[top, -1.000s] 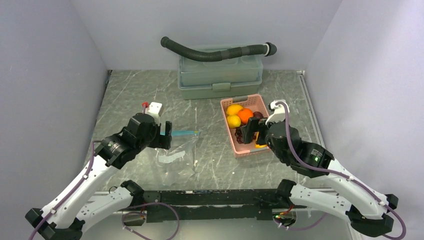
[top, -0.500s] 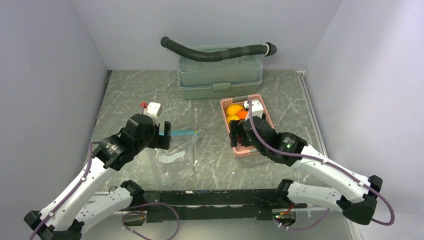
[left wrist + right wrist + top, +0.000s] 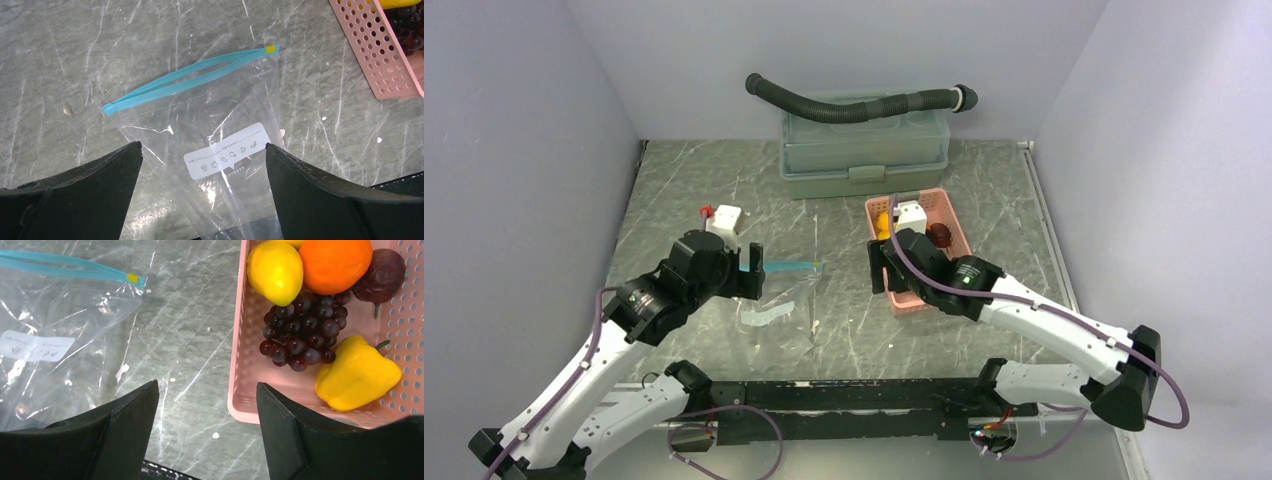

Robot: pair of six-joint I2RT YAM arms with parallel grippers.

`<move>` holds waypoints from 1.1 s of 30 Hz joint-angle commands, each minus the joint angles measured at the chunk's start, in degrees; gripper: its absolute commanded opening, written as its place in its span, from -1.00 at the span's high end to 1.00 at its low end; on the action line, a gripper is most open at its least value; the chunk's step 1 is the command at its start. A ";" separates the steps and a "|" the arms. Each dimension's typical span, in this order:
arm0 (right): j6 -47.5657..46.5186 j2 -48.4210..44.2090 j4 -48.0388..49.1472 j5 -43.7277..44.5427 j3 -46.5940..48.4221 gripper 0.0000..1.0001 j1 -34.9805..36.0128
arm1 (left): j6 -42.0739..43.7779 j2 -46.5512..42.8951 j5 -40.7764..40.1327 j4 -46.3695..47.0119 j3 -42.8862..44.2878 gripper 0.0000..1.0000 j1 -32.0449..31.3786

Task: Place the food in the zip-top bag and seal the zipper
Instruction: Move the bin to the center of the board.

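The clear zip-top bag (image 3: 779, 300) lies flat on the table, empty, with its teal zipper (image 3: 789, 266) slightly parted. In the left wrist view my open, empty left gripper (image 3: 202, 146) hovers over the bag (image 3: 220, 165), just near of the zipper (image 3: 190, 80). The food lies in the pink basket (image 3: 240, 365): a yellow lemon (image 3: 274, 271), an orange ball (image 3: 334, 257), a purple grape bunch (image 3: 300, 332), a yellow pepper (image 3: 356, 372) and a dark round fruit (image 3: 377, 270). My right gripper (image 3: 206, 385) is open and empty above the table at the basket's left rim.
A grey-green lidded box (image 3: 864, 150) with a black corrugated hose (image 3: 854, 105) on top stands at the back. Grey walls close in left, right and rear. A black rail (image 3: 844, 395) runs along the near table edge.
My right arm has swung left, from over the basket's fruit to its left rim, still open and empty. My left arm has barely moved.
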 commanded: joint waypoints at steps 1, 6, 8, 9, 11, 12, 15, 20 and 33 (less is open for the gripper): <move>2.57 2.65 1.84 4.73 2.45 -0.43 0.01 | -1.19 -1.14 -0.06 0.38 0.47 -0.98 -0.07; 2.98 6.39 1.62 5.81 3.32 -0.20 -0.69 | -1.16 -1.29 0.11 0.39 0.43 -0.98 -0.09; 2.89 7.23 2.32 5.35 3.25 -0.15 -1.36 | -1.19 -1.27 0.08 0.34 0.51 -0.98 -0.03; 2.78 7.56 2.82 5.03 3.09 -0.14 -1.79 | -1.19 -1.34 0.07 0.34 0.44 -0.98 -0.06; 2.31 8.21 3.88 3.64 2.69 -0.12 -3.10 | -1.19 -1.43 0.04 0.32 0.42 -0.98 -0.09; 1.90 8.60 4.40 2.72 2.59 -0.10 -3.62 | -1.19 -1.51 0.04 0.33 0.41 -0.98 -0.05; 1.33 10.39 5.17 0.69 2.41 -0.04 -5.46 | -1.19 -1.54 0.00 0.46 0.43 -0.98 -0.09; 0.64 12.79 7.25 -3.78 1.30 0.06 -7.78 | -1.04 -1.23 -0.17 0.31 0.43 -0.98 -0.09; -0.24 17.60 10.59 -7.35 -1.24 0.15 -11.11 | -0.84 -0.10 0.20 0.40 0.43 -0.97 -0.05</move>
